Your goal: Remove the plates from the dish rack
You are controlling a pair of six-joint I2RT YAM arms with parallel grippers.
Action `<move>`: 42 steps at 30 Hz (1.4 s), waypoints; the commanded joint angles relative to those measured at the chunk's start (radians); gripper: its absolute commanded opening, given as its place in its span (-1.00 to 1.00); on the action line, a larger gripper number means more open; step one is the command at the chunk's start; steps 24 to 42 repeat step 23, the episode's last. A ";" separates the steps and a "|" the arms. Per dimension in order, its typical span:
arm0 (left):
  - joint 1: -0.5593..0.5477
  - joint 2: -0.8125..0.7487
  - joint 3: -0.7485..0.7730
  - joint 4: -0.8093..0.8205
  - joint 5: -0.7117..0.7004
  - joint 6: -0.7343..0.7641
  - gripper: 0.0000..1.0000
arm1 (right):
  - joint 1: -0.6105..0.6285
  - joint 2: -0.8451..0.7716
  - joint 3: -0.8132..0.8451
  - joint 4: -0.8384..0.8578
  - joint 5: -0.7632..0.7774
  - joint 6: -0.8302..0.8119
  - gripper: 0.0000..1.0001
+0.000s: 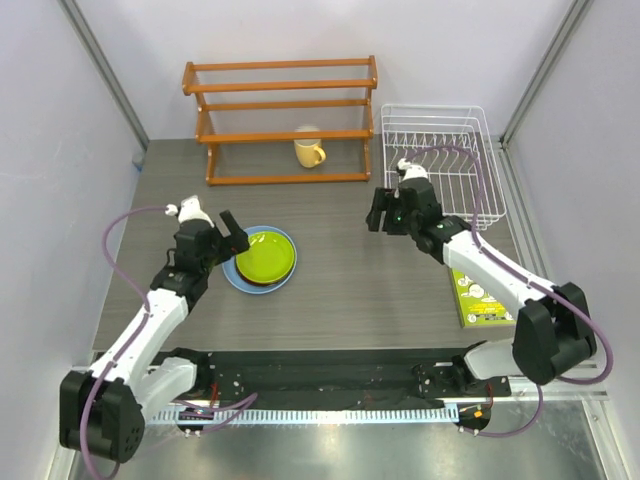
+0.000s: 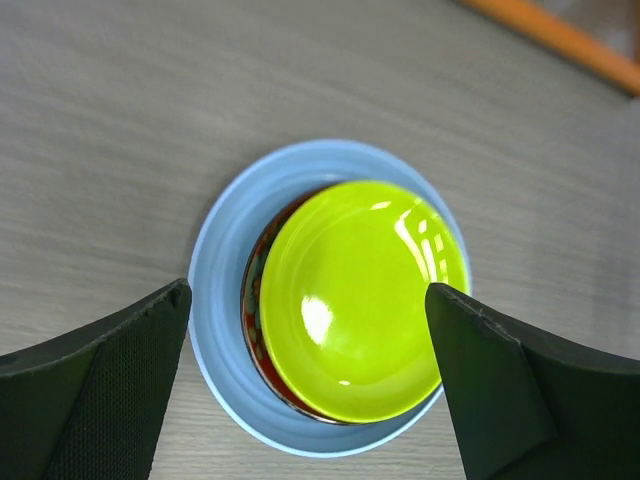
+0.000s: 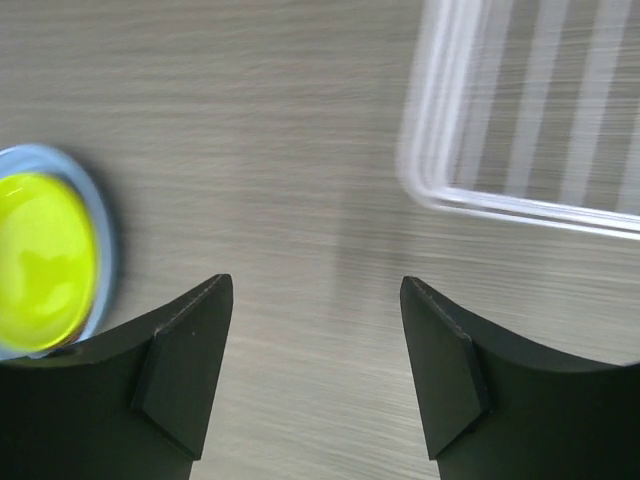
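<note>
A stack of plates lies flat on the table left of centre: the lime green plate [image 1: 265, 256] on top, a dark red patterned plate edge [image 2: 262, 352] under it, and the larger light blue plate [image 1: 236, 277] at the bottom. The yellow-brown plate is hidden. My left gripper [image 1: 232, 236] is open and empty just above the stack's left side; in the left wrist view the green plate [image 2: 360, 300] lies between its fingertips [image 2: 130, 350]. The white wire dish rack [image 1: 440, 160] stands at the back right with no plates in it. My right gripper [image 1: 385, 212] is open and empty over bare table left of the rack [image 3: 520, 150].
An orange wooden slatted shelf [image 1: 282, 120] stands at the back with a yellow mug [image 1: 308, 151] on its lowest level. A green and yellow card or packet [image 1: 478, 295] lies on the table at the right, near the right arm. Grey walls close in both sides.
</note>
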 commanded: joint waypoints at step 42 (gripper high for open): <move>-0.003 0.010 0.191 0.080 -0.155 0.272 0.99 | -0.172 -0.307 -0.528 0.675 0.782 -0.301 0.99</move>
